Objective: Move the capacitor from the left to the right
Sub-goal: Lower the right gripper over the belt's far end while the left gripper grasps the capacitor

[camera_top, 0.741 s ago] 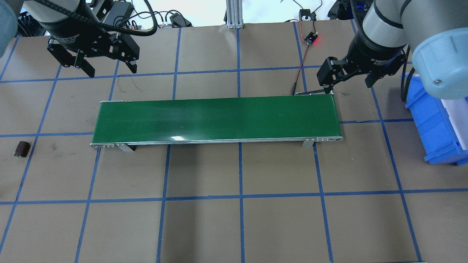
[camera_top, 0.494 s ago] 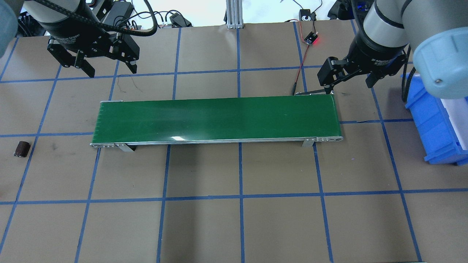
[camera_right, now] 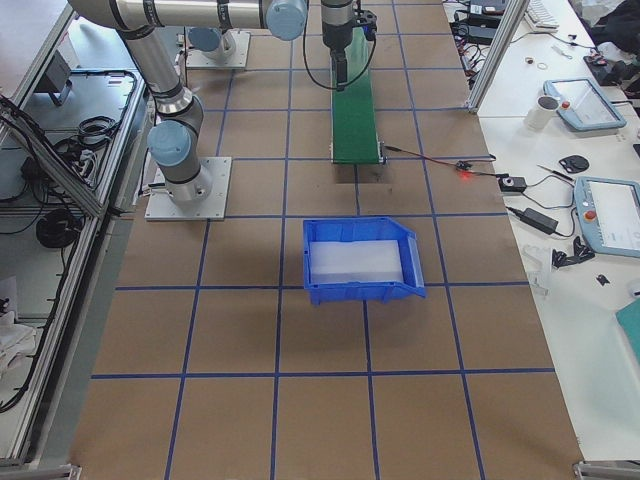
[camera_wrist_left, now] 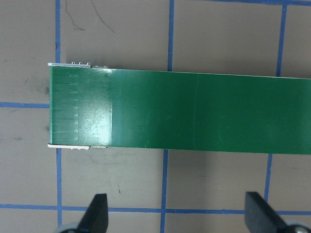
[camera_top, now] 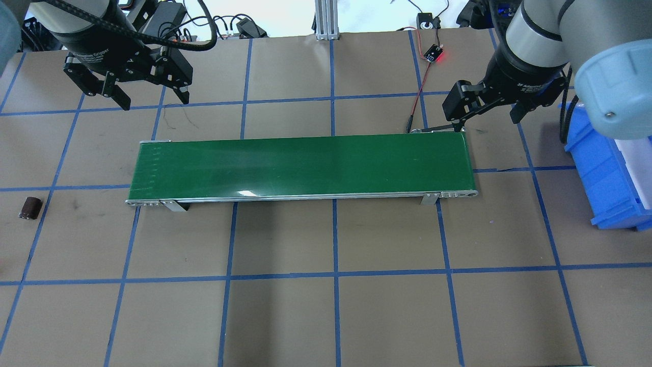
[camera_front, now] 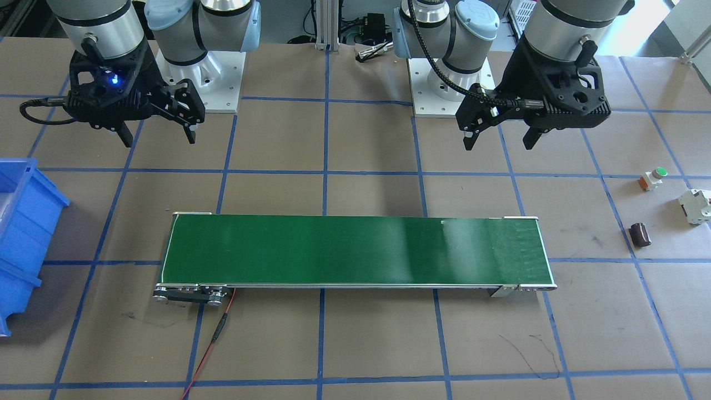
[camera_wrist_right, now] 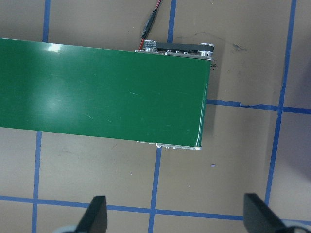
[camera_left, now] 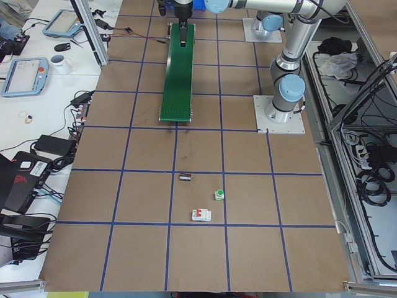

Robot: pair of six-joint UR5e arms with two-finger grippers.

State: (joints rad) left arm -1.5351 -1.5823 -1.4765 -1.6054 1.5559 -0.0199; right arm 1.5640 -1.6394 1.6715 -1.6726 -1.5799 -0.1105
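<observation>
The capacitor (camera_top: 30, 208), a small dark brown cylinder, lies on its side on the brown table at the far left, well left of the green conveyor belt (camera_top: 300, 165). It also shows in the front view (camera_front: 640, 234) and the exterior left view (camera_left: 185, 177). My left gripper (camera_top: 154, 101) is open and empty, hanging above the table behind the belt's left end, far from the capacitor. Its fingers show wide apart in the left wrist view (camera_wrist_left: 177, 216). My right gripper (camera_top: 486, 121) is open and empty behind the belt's right end.
A blue bin (camera_top: 606, 173) stands at the table's right edge. A part with a green button (camera_front: 652, 178) and a white breaker-like block (camera_front: 697, 205) lie near the capacitor. A red cable and a small lit board (camera_top: 433, 53) lie behind the belt's right end.
My left gripper has drifted very slightly to the left. The right gripper, the capacitor and the belt stand as before.
</observation>
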